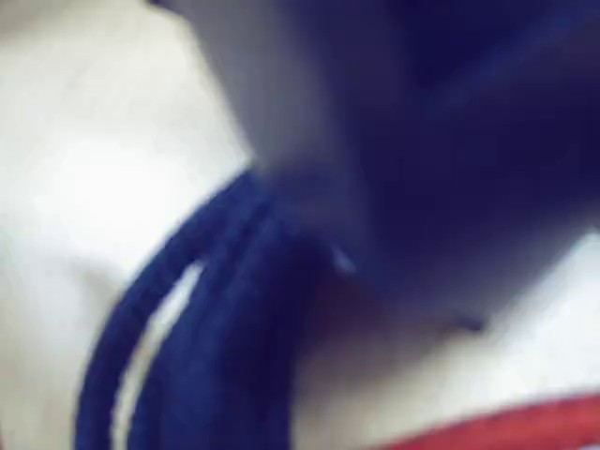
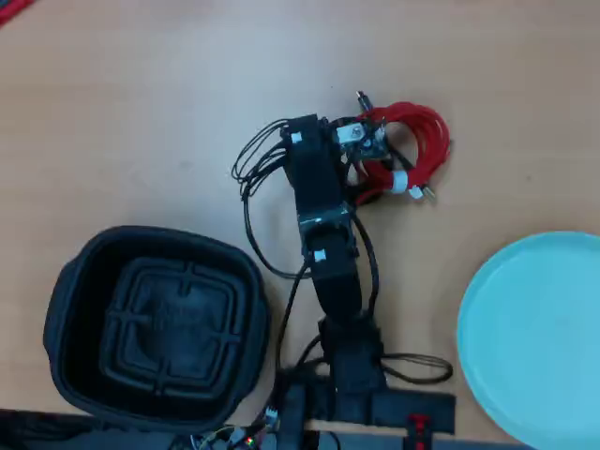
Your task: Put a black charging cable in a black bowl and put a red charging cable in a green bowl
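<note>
In the overhead view the arm reaches up the table's middle, and its gripper [image 2: 302, 141] hangs over the black charging cable [image 2: 255, 159]. The blurred wrist view shows thick dark loops of the black charging cable [image 1: 202, 328] running into the dark gripper mass [image 1: 375, 225]; the jaws are hidden. Right beside the gripper lies the red charging cable [image 2: 417, 141], a coil with a white tie; a strip of the red charging cable [image 1: 506, 429] also shows in the wrist view. The black bowl [image 2: 66, 309] sits lower left, the green bowl [image 2: 487, 328] lower right.
The arm's base [image 2: 356, 394] stands at the bottom edge between the two bowls. Thin black wires [image 2: 262, 253] trail from the arm over the wooden table [image 2: 141, 103]. Something red [image 2: 11, 9] shows at the top left corner.
</note>
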